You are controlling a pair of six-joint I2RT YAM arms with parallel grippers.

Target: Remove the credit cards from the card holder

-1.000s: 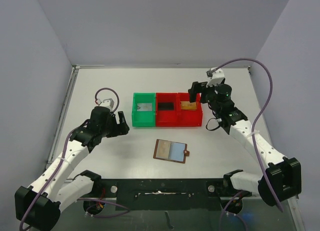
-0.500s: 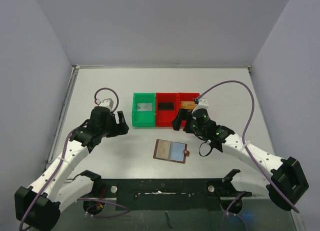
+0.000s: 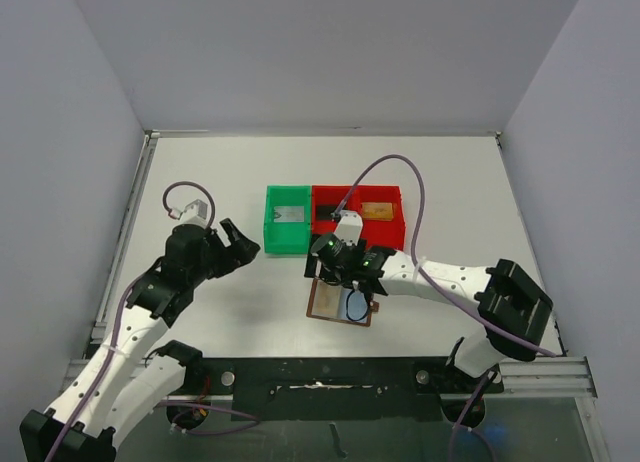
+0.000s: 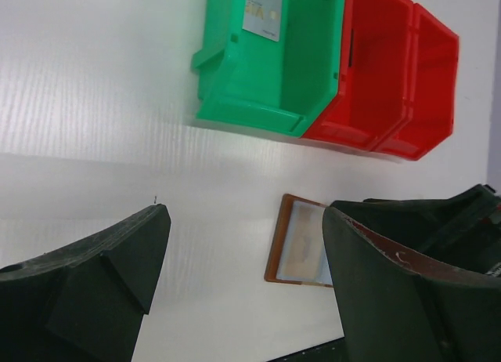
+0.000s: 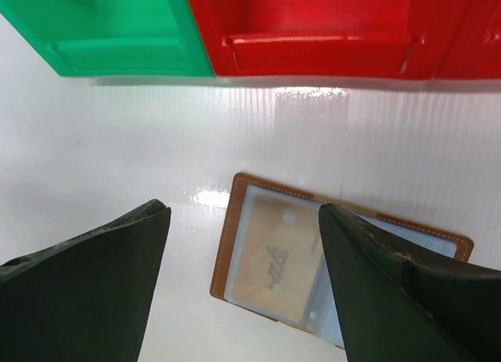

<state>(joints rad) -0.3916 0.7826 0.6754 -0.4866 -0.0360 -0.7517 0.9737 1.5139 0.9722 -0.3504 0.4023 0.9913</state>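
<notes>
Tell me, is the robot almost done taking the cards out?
Mostly. Three cards lie in the bins: a pale card in the green bin, a dark card in the middle red bin, a gold card in the right red bin. The right gripper hovers open above the open card holder, holding nothing. Left to do: a tan card sits in its clear pocket.

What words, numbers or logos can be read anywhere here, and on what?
Nothing reads clearly.
Pale card in the green bin: faint print, too blurred to read.
Tan card in the holder: a faint emblem, no legible letters.
Red bins: no labels seen.
</notes>
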